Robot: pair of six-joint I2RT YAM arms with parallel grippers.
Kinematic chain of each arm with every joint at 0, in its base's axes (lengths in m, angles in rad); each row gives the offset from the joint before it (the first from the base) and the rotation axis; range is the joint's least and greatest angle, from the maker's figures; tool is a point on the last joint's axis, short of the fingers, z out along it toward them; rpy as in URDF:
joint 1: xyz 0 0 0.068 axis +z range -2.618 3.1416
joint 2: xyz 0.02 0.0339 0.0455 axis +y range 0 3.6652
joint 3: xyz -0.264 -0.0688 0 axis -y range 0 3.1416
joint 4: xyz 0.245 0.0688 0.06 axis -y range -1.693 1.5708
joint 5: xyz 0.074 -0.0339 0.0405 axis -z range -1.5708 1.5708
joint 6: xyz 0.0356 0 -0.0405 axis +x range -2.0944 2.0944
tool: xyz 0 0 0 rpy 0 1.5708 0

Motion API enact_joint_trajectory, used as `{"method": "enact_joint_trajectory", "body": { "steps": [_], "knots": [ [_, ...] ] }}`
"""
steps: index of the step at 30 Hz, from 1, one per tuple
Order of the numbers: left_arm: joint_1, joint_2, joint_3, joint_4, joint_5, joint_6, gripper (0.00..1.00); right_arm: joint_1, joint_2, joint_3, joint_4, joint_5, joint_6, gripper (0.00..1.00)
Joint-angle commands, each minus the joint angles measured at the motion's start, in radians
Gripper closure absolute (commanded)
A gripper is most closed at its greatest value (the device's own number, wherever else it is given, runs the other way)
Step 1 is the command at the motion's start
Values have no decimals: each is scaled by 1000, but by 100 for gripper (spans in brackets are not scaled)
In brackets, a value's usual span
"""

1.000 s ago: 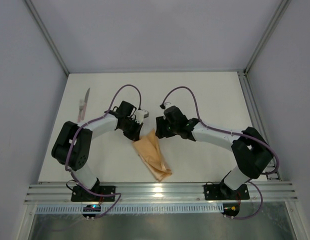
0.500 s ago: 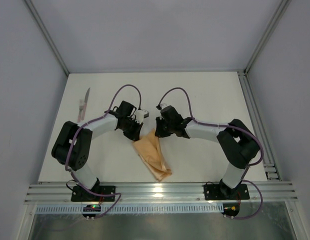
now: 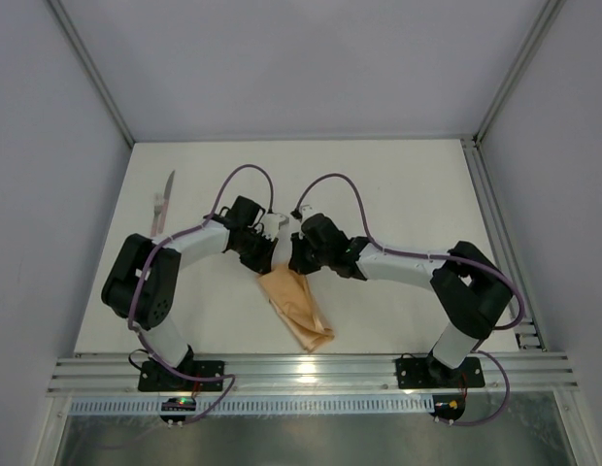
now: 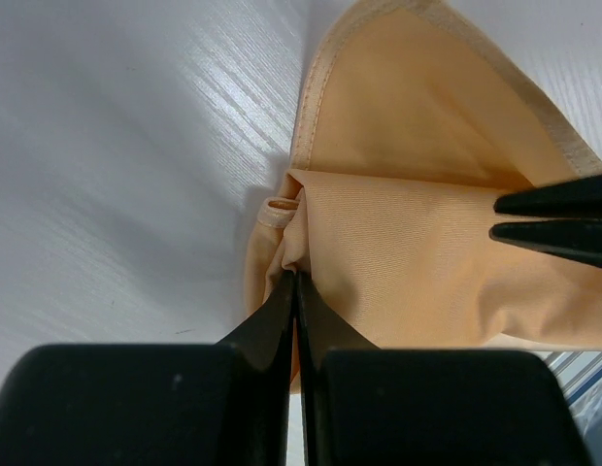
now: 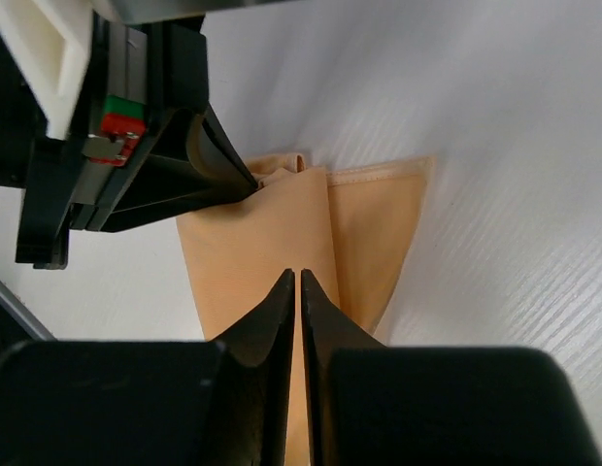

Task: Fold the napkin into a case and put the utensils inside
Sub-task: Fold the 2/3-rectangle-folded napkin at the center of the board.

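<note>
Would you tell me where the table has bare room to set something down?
Bare: the table's far right and along its far edge. Crowded: centre, where left gripper pinches the napkin and right gripper hovers over it; knife far left.

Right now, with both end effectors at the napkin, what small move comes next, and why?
Probably lower the right end effector slightly, to grip the napkin's top layer: it seems poised above the top layer, the left end effector clamps the edge, the knife lies outside.

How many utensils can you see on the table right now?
2: a knife and a fork lie near the far-left edge of the table, well apart from the folded napkin. Others may be hidden under the napkin.
</note>
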Motion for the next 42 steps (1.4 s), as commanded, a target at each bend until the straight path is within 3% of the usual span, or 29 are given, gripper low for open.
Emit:
{"method": "enact_joint_trajectory", "body": {
  "steps": [1,5,6,9,21,23,24,27,30,42],
  "knots": [
    [3,10,16,13,14,-5,100,-5,-9,-21,30,78,43,86],
    [3,2,10,13,10,-1,100,-5,-55,-20,-24,131,17,68],
    [3,4,10,14,10,-1,100,-3,-72,-10,-40,135,11,59],
    [3,5,12,14,12,-4,100,-3,-77,19,-96,177,-13,52],
    [3,4,10,16,15,-5,100,-27,24,57,-136,197,-9,51],
    [3,4,10,16,15,-7,100,-32,26,54,-111,171,-19,54],
    [3,7,10,16,15,-7,100,-32,31,51,-102,136,-24,67],
    [3,10,16,17,20,-11,100,-32,41,40,-70,91,-20,88],
    [3,10,19,19,21,-14,100,-32,40,27,-42,75,-7,96],
    [3,31,33,17,33,-34,100,66,38,51,-7,80,-24,97]
  ]
}}
